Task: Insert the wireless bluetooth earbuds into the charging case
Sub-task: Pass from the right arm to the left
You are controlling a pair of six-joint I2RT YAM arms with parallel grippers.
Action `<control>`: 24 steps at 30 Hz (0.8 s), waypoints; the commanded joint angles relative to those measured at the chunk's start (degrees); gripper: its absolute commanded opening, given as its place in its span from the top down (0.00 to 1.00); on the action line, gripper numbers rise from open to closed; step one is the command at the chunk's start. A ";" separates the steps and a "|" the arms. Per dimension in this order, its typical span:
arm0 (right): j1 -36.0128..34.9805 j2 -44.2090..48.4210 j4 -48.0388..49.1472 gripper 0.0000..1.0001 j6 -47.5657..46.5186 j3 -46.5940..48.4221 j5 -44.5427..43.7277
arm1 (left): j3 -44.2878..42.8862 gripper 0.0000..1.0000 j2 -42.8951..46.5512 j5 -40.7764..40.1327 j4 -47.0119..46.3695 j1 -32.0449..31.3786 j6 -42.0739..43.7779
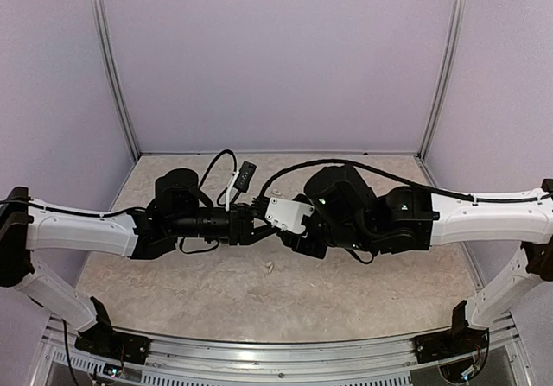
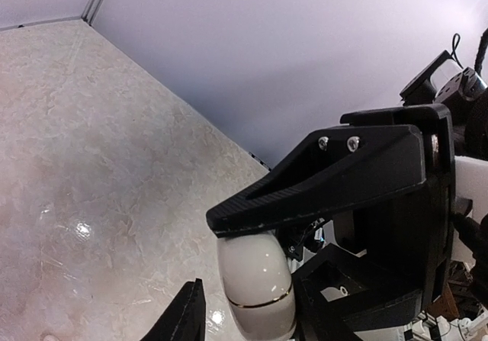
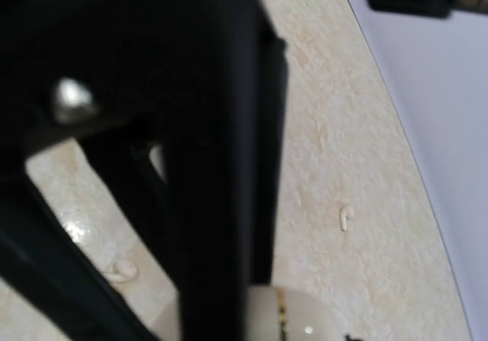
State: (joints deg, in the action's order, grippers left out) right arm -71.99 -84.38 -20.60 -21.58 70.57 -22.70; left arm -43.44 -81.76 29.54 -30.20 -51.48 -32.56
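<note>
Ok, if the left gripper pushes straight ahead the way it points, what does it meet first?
The white case, sitting between the left gripper's fingers, just under the upper one. Close behind it is the right arm's black hardware; how close is hard to judge.

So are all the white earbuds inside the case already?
No, a white earbud lies on the bare table, apart from the white case.

We saw one small white plastic earbud (image 3: 345, 217) and a second earbud (image 3: 120, 271) lying apart on the table (image 3: 328, 127), the glossy white rounded case (image 2: 255, 291) raised above.
</note>
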 commanded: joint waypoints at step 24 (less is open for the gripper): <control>-1.24 7.67 4.20 0.13 4.42 -5.73 5.53 | -0.26 0.99 3.02 0.84 0.06 1.52 8.35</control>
State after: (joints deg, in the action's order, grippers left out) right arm -72.75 -80.64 -17.67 -20.25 67.33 -22.15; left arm -44.27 -81.93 29.56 -30.74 -51.09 -28.88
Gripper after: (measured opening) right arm 0.828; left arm 0.211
